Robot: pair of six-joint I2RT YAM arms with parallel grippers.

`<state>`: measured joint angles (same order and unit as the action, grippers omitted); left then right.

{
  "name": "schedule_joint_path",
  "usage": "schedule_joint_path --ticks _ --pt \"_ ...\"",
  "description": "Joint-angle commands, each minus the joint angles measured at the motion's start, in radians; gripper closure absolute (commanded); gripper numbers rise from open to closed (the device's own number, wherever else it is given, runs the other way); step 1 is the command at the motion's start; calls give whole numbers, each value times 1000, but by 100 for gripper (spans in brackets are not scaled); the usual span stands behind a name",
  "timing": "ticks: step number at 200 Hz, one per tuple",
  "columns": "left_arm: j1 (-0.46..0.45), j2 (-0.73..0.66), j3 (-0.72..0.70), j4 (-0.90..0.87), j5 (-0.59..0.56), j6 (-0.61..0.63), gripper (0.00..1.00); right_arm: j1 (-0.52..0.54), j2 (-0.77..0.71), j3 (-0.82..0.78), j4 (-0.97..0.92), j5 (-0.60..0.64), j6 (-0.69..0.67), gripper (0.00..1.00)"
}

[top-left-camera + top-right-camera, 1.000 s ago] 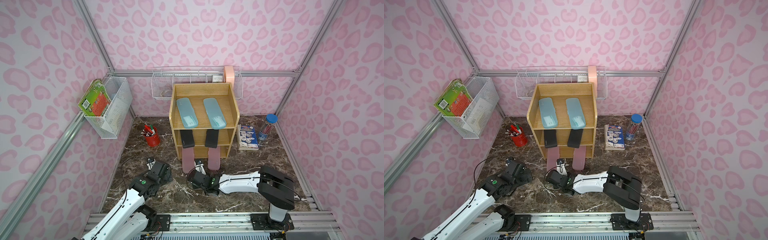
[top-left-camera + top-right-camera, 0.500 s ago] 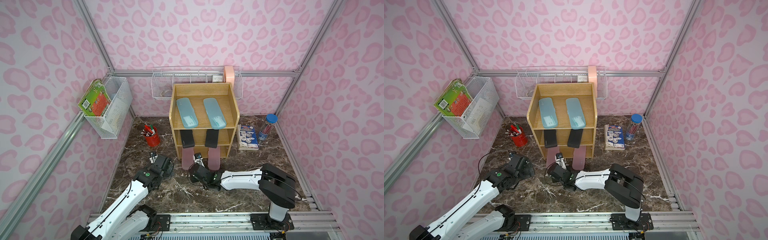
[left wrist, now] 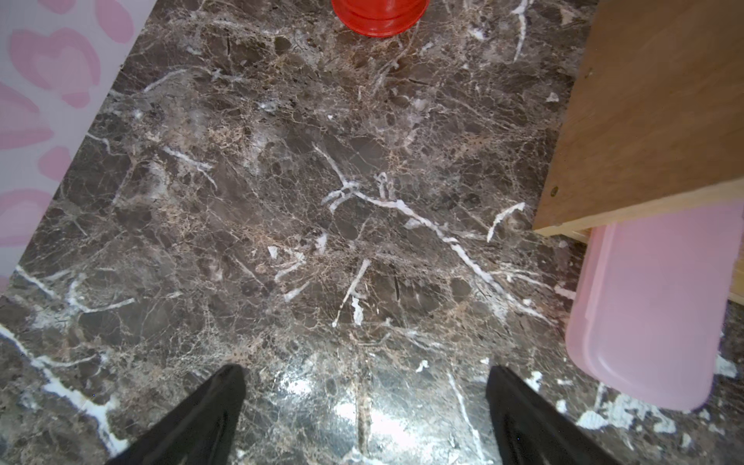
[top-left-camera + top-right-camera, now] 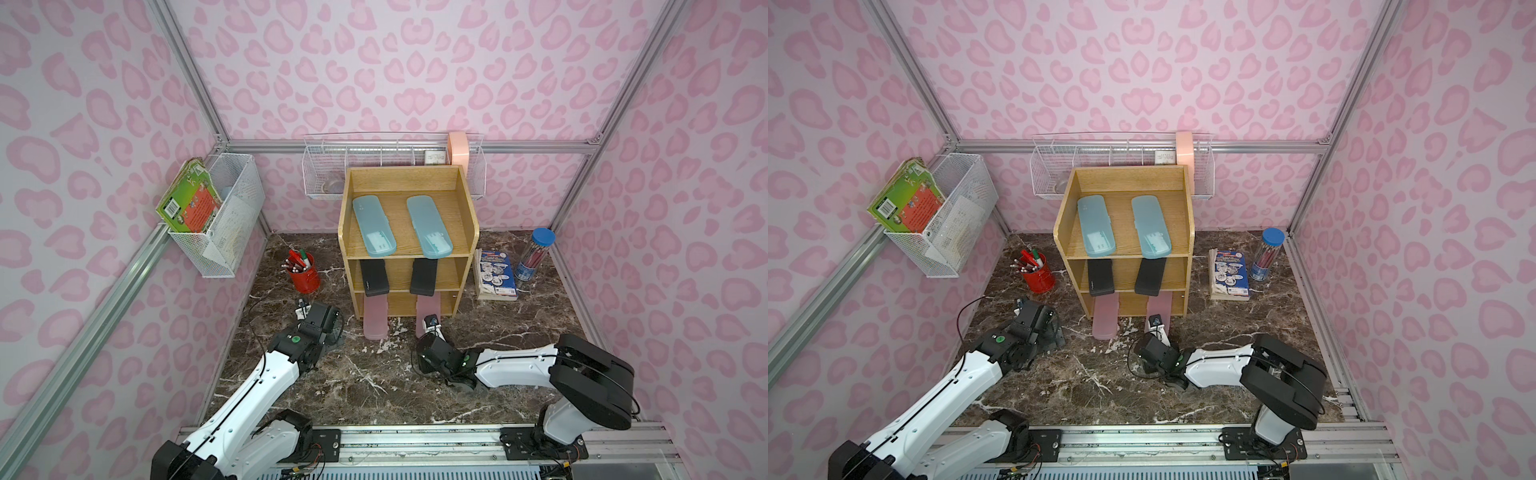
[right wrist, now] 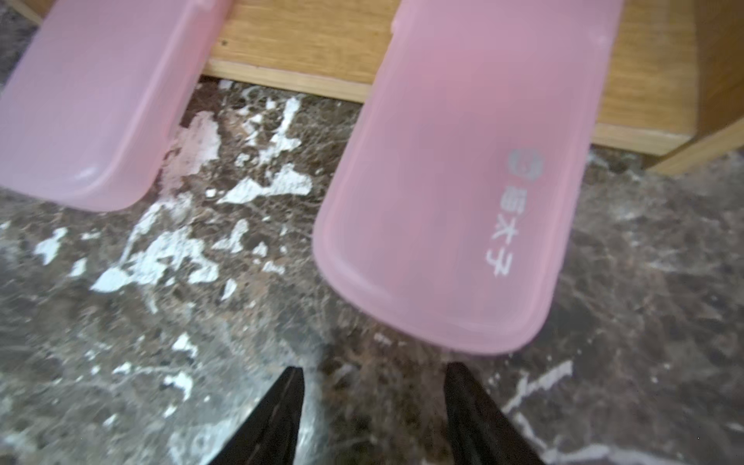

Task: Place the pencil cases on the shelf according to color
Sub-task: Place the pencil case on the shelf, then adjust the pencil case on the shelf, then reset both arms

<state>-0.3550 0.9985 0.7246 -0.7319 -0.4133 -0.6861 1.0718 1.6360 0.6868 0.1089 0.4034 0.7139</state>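
You're seemingly finishing placement: right claw (image 5: 374, 366) gaping narrowly, empty, beside the lower-centre pink case (image 4: 424, 307); left claw (image 3: 364, 368) wide. Next, swinging the right arm rightward.

Your dark marble table (image 4: 374, 386) carries the shelf (image 4: 468, 216), with a red pen cup (image 4: 306, 277) beside one side wall and a booklet (image 4: 496, 276) and a pencil tube (image 4: 534, 255) beyond the other. On the top tier you have the cup-side blue case (image 4: 373, 226) and the booklet-side blue case (image 4: 429, 227) lying parallel, apart. The cup-side black case (image 4: 374, 277) and the booklet-side black case (image 4: 423, 277) overhang the middle tier's front edge. The cup-side pink case (image 4: 375, 320) and the booklet-side pink case (image 4: 424, 305) jut from the bottom tier out over the table.
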Motion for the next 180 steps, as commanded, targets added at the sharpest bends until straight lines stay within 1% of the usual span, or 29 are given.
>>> schedule_joint_path --ticks 1,10,20,38,61,91,111,132,141,150,156,166,172,180 --pt "43 13 4 27 13 41 1 -25 16 33 32 21 -98 42" --pt "53 16 2 39 22 42 1 -30 10 43 31 31 -113 40" --pt "61 18 -4 55 29 41 2 -32 -4 43 34 37 -120 36" --pt "71 25 -20 97 43 44 1 -33 -39 23 35 56 -108 31" --pt "83 34 -14 102 24 49 2 -20 -108 -11 6 58 -90 18" --pt "97 -4 -14 93 -53 44 1 30 -260 -100 -99 143 17 1" --pt "99 -40 -39 114 -122 36 1 38 -372 -159 -194 222 97 1" --pt "99 -47 -65 160 -180 65 1 19 -483 -215 -288 403 182 1" --pt "101 -46 -66 151 -227 48 1 -15 -533 -241 -279 455 152 1" --pt "102 -51 -70 161 -267 30 1 -81 -587 -265 -227 453 71 1" --pt "102 -58 -83 202 -294 22 2 -140 -621 -285 -177 422 1 1" --pt "102 -61 -127 319 -333 110 2 -260 -677 -318 -89 352 -98 1" --pt "102 -55 -144 369 -376 98 2 -341 -707 -339 -38 304 -153 1" --pt "102 -40 -143 394 -396 89 2 -439 -746 -375 49 243 -227 1"
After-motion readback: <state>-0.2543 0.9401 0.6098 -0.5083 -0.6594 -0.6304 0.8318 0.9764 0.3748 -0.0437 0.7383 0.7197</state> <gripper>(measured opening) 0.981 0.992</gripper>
